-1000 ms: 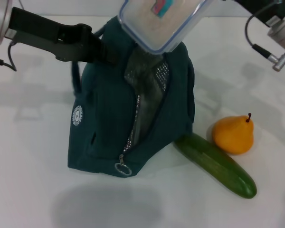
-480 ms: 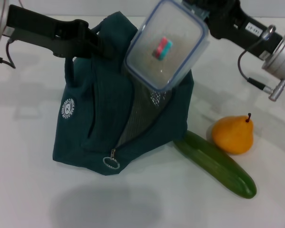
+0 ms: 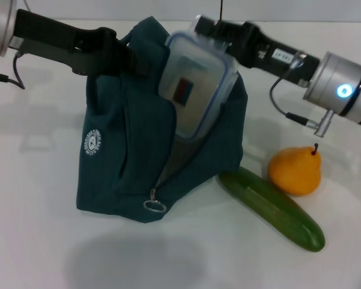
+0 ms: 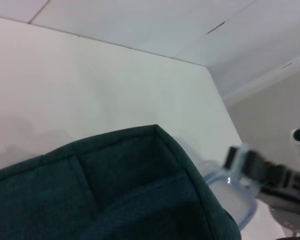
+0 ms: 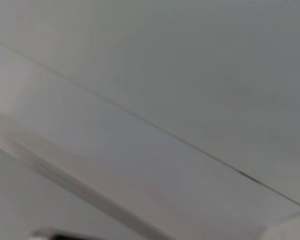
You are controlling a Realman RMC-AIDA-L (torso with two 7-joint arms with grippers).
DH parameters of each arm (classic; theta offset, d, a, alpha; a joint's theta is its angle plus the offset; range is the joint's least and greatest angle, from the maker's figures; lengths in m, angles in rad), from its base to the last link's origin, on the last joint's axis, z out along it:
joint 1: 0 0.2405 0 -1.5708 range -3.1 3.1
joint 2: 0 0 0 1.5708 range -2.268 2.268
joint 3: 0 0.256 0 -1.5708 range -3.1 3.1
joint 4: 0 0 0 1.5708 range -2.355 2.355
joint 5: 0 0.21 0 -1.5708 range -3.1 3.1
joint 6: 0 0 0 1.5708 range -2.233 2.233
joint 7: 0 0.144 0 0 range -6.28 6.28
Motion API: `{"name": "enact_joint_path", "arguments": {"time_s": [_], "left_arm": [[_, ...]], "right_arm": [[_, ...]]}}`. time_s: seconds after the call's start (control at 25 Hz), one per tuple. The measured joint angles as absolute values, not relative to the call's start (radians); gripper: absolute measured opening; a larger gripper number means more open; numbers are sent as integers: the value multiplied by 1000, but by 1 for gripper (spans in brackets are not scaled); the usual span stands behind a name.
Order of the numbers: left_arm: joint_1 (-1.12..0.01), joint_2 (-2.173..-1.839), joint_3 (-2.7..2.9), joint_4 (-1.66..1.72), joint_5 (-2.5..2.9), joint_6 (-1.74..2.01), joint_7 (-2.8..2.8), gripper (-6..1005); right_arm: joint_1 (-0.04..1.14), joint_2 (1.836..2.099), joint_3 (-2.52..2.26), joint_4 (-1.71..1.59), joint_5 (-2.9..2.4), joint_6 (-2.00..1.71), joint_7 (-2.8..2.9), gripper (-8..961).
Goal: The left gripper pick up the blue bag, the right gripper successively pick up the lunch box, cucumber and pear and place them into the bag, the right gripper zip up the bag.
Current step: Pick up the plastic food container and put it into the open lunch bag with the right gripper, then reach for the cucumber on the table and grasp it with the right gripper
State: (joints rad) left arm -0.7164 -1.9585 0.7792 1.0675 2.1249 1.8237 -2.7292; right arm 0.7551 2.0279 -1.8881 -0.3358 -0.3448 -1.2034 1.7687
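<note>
The blue bag [image 3: 126, 150] stands upright at the table's middle, held up at its top edge by my left gripper [image 3: 131, 60], which is shut on the fabric. The clear, blue-rimmed lunch box [image 3: 195, 87] sits tilted with its lower half inside the bag's open zip slit. My right gripper [image 3: 208, 28] is shut on its upper edge. The left wrist view shows the blue bag [image 4: 115, 190], the lunch box [image 4: 230, 192] and the right gripper [image 4: 267, 172] beyond it. The cucumber [image 3: 272, 208] lies right of the bag, and the pear [image 3: 295, 170] stands behind it.
The zipper's ring pull [image 3: 155, 206] hangs at the low end of the slit near the bag's base. The white table [image 3: 36, 241] stretches to the front and left. The right wrist view shows only a pale blurred surface.
The right arm has come down and leftward, lowering the lunch box from above the bag into its opening. The bag has shifted slightly; the cucumber and pear have stayed put.
</note>
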Motion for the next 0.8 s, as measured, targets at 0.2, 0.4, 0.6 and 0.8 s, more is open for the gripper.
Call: {"name": "enact_joint_path", "arguments": {"time_s": [0.2,0.4,0.6,0.8], "left_arm": [[-716,-1960,779,1068,2124,1824,-2728,42],[-710,-1960,779,1068,2122,1825,-2727,41],[-708,-1960,779,1068,2121,1826,-2727,41],[-707,-1956,778,1068,2121,1826,-2727,41]], "right_arm": [[763,2028,-1972,-389,-341,-1112,1732,108],[765,2028,-1998,-438,-340,-1072,1683,109],[753,2028,-1982,-429,-337,-1072,1664,110],[706,2026,-1918,-426,-329,-1128,1632,209]]}}
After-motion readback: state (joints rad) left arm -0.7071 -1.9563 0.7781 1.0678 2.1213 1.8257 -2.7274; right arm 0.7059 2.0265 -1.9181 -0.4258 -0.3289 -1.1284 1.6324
